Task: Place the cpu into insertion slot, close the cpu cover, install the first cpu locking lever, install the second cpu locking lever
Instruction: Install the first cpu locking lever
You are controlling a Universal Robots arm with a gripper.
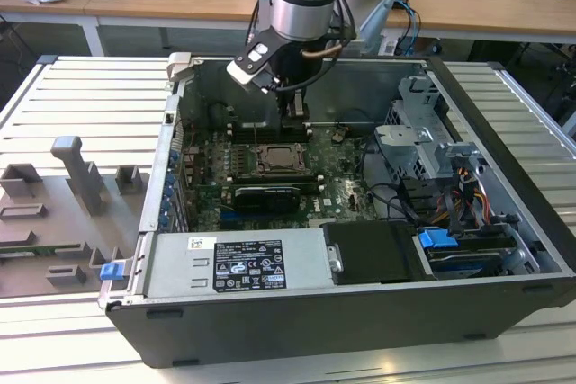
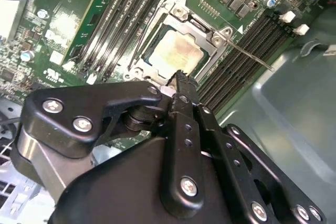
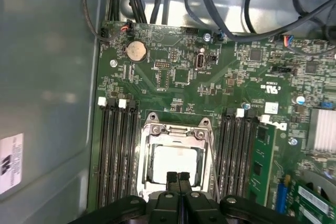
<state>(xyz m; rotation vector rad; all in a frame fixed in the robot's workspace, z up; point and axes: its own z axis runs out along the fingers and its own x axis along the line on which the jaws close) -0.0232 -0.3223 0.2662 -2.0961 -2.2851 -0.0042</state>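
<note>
The fingers (image 3: pixel 172 181) are pressed together with nothing between them, their tips just over one edge of the cpu (image 3: pixel 175 162); whether they touch it cannot be told. The cpu lies flat in the insertion slot (image 1: pixel 281 160), its pale top showing through the window of the lowered cpu cover (image 3: pixel 144 153). A thin locking lever (image 2: pixel 252 57) juts out over the memory slots (image 3: pixel 116 150). In the exterior view the slot sits mid-frame on the green motherboard (image 1: pixel 337 193), inside the open computer case (image 1: pixel 315 330) on the slatted surface (image 1: pixel 81 105).
</note>
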